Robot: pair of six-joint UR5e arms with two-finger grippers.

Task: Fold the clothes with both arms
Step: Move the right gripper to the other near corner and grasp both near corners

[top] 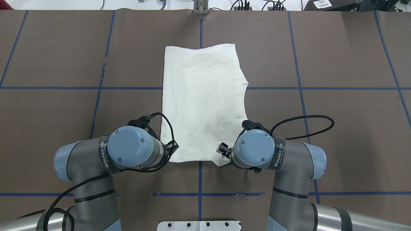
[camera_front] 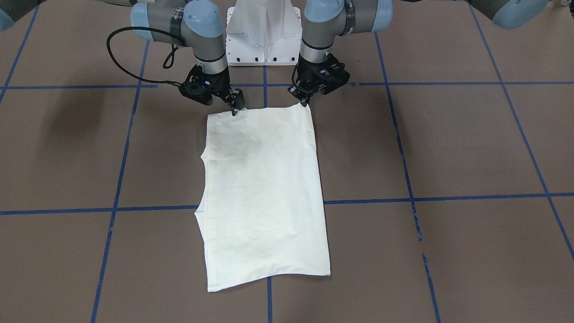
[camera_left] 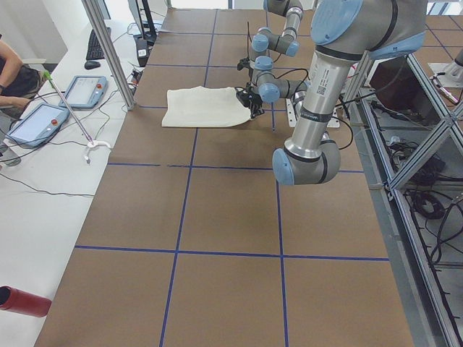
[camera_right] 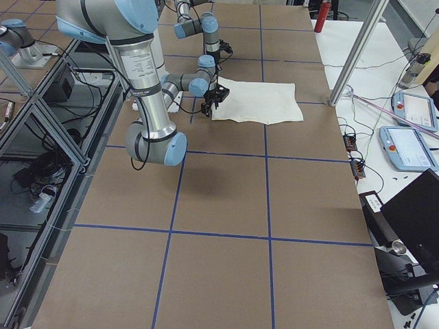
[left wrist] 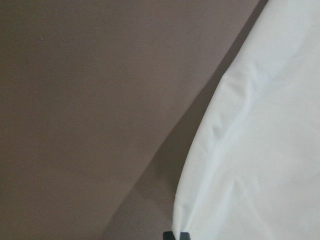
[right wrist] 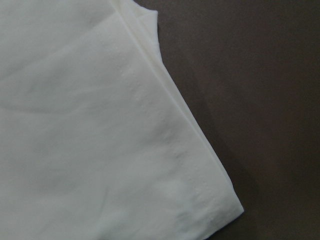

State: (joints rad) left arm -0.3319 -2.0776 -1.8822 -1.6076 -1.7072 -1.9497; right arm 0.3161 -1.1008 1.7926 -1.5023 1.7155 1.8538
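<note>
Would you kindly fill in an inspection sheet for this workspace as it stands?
Surface: brown table with blue tape grid.
Job's things: cream T-shirt, folded to a long rectangle, plain side up.
Clutter: nothing seen.
Hands: left hand pinches one robot-side shirt corner; right hand at the other, grip unclear.
Cables: black cable loops beside the right wrist, off the shirt.
Surroundings: pendants and a seated person at the side bench.

the overhead view looks forward and down from behind the robot. the front view faces it steeply from across the surface, with the base at the top centre of the frame. two side views look along the surface from its ends. both wrist views sit close over the shirt, which all views share.
</note>
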